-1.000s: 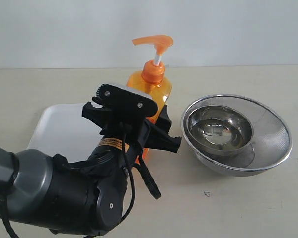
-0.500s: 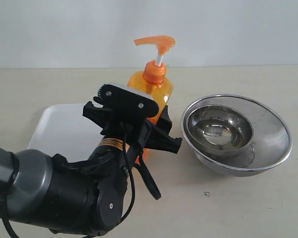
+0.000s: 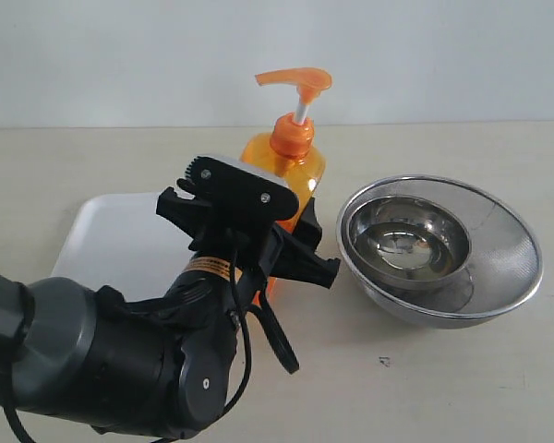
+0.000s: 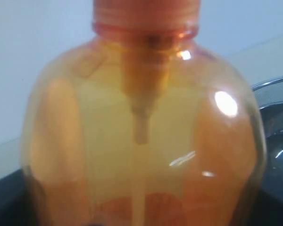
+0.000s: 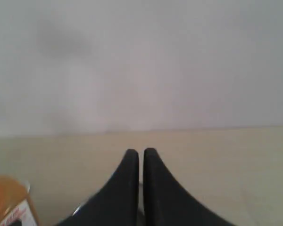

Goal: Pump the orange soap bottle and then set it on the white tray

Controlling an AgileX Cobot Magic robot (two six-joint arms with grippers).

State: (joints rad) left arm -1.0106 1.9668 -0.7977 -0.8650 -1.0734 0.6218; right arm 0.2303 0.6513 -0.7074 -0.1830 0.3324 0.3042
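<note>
The orange soap bottle (image 3: 301, 173) stands upright between the white tray (image 3: 111, 242) and the steel bowls, its orange pump head (image 3: 295, 80) raised on the white stem. My left gripper (image 3: 258, 218) is shut on the bottle's body, with black fingers (image 3: 307, 221) on either side. The bottle's base is hidden behind the gripper. In the left wrist view the bottle (image 4: 141, 141) fills the frame between the dark fingers (image 4: 7, 200). My right gripper (image 5: 140, 154) is shut on nothing, above the table, with a corner of the bottle (image 5: 8, 203) beside it.
A large steel bowl (image 3: 503, 263) with a smaller steel bowl (image 3: 406, 238) inside it sits just right of the bottle; its rim (image 4: 276, 84) shows in the left wrist view. A pale wall closes the table's far edge.
The bottle and my left gripper have shifted slightly to the right together. The grip has not changed.
</note>
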